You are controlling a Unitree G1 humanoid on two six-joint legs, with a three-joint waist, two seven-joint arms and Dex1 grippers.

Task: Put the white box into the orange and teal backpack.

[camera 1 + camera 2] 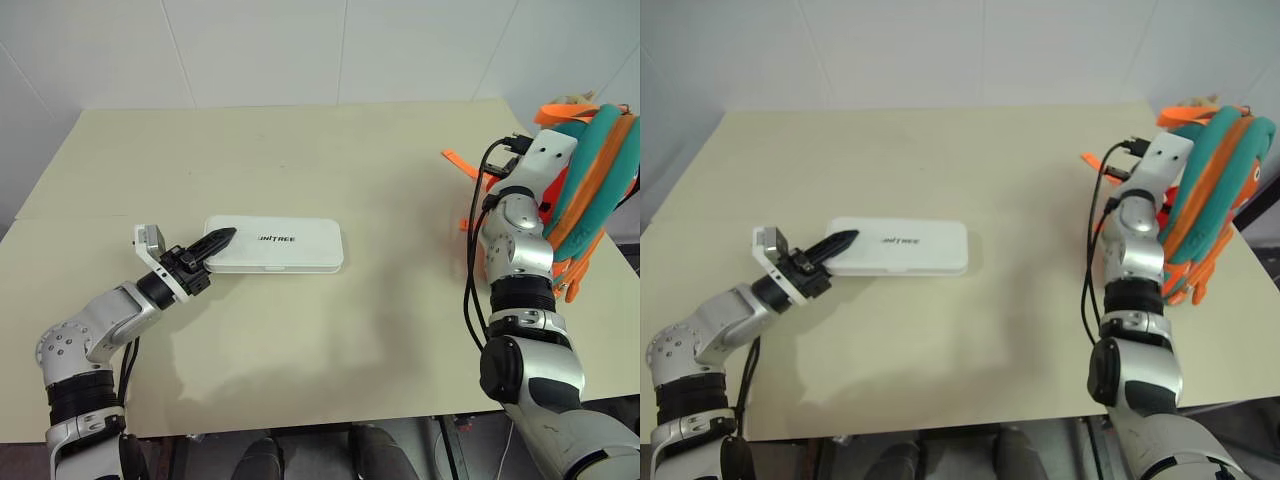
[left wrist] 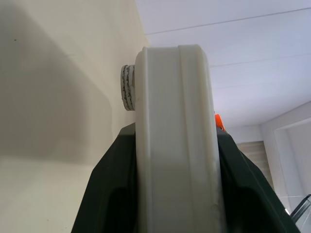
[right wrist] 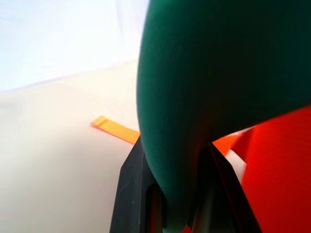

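Both items are well apart at the cream surface [image 1: 300, 330], which is likely why each arm works one of them. The orange and teal backpack [image 1: 600, 175] stands at the far right edge, and the right gripper [image 3: 182, 204] reaches up against it, its fingers pinched on a teal fold, seemingly to steady it or pull it open. The white box [image 1: 275, 245] is held level above the table near the middle; the left gripper [image 1: 218, 240], forearm low and pointing level, has its fingers closed across the box's near end, the box already lifted a little.
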